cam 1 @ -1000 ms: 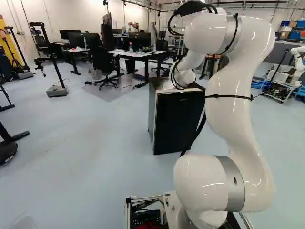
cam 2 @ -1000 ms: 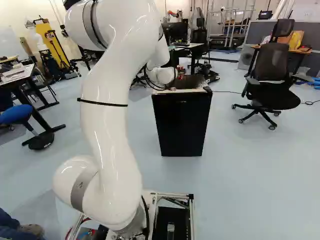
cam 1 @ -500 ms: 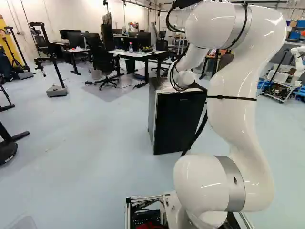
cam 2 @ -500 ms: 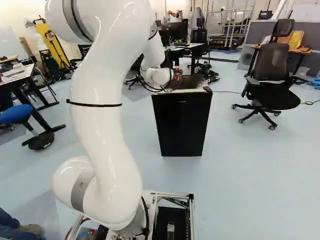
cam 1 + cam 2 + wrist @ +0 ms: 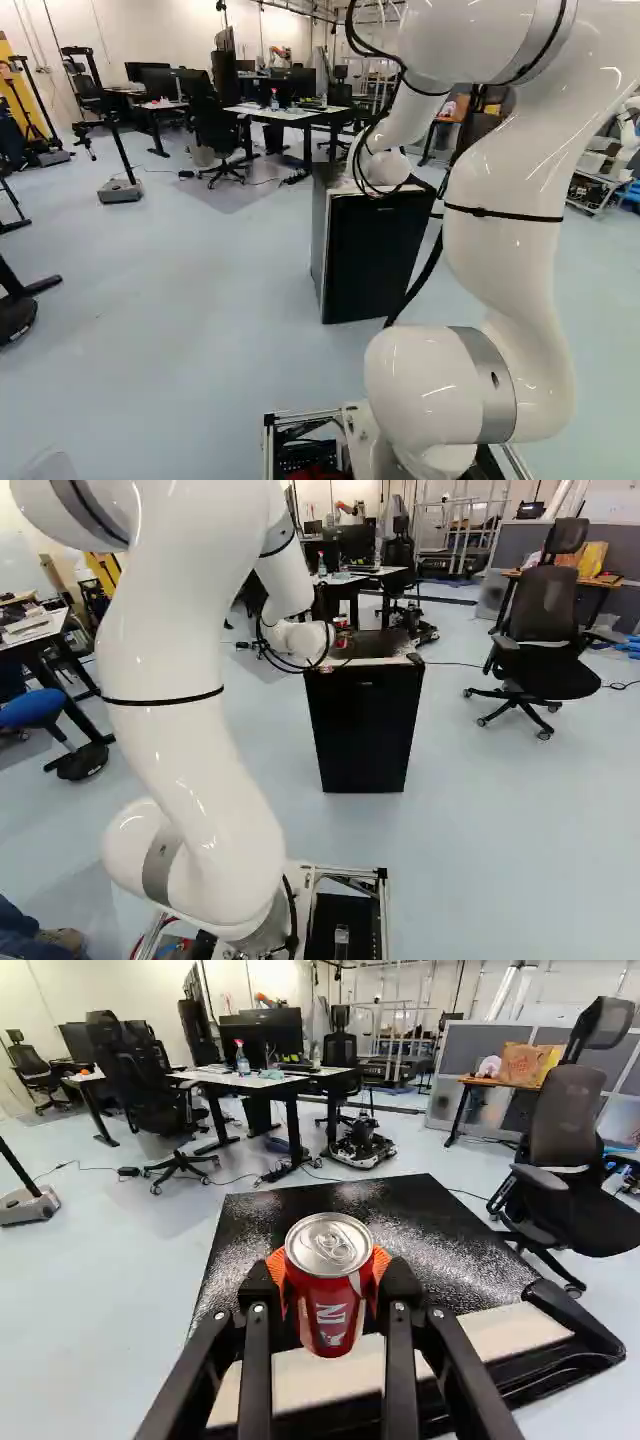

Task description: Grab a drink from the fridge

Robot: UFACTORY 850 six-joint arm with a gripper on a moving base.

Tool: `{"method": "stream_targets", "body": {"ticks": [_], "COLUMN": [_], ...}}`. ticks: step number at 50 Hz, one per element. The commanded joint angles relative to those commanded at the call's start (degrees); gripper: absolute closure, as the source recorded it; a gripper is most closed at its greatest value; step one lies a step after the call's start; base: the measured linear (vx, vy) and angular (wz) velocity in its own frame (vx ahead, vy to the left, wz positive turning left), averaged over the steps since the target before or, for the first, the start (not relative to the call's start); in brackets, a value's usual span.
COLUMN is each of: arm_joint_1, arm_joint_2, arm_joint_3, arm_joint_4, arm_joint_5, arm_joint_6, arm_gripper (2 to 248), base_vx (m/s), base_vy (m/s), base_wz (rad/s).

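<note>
Two fingers of the black hand (image 5: 331, 1285) in the wrist view are clamped on a red drink can (image 5: 328, 1310), their orange pads (image 5: 381, 1263) bearing on it from opposite sides. The can is over the front part of the fridge top (image 5: 440, 1230); whether its base touches that surface, I cannot tell. It stands close to upright. If full, it should be fairly weighty for its size, with thin metal walls that would dent under a hard squeeze and turn slick if damp. The straight middle of the body, square across its width, is the place to hold; the rolled rim and pull tab (image 5: 338, 1245) are best left alone. The lid is bare, silvery metal, the body smooth painted red. Under it, the fridge top is dark and glossy with a speckled sheen, edged by a pale, flat strip (image 5: 525, 1330).

Left base view: the fridge (image 5: 370, 255) is a boxy cabinet with a dark, flat door, closed; the arm (image 5: 510, 215) is glossy white, all rounded joints. The can is not discernible.

Right base view: a little red shows beside the wrist (image 5: 303, 638), too small to read.
</note>
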Motion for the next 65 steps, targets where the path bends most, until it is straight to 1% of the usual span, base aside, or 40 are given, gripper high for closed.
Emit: {"method": "stream_targets", "body": {"ticks": [26,37,47,65], "arm_joint_1": [3.2,4.3,5.3,6.8], "arm_joint_2": [12.2,16.8,20.7,26.2], "arm_joint_3": [16.4,22.6,27.8,35.2], "arm_joint_4": [0.3,0.4,0.4,0.6], "arm_joint_5": [2.6,3.6,4.4,5.5], "arm_joint_6": [0.0,0.0,0.0,0.0], "arm_gripper": [151,151,151,151], "base_vx": [0.0,0.0,0.0,0.0], "base_vy": [0.0,0.0,0.0,0.0], "base_wz": [0.0,0.0,0.0,0.0]}}
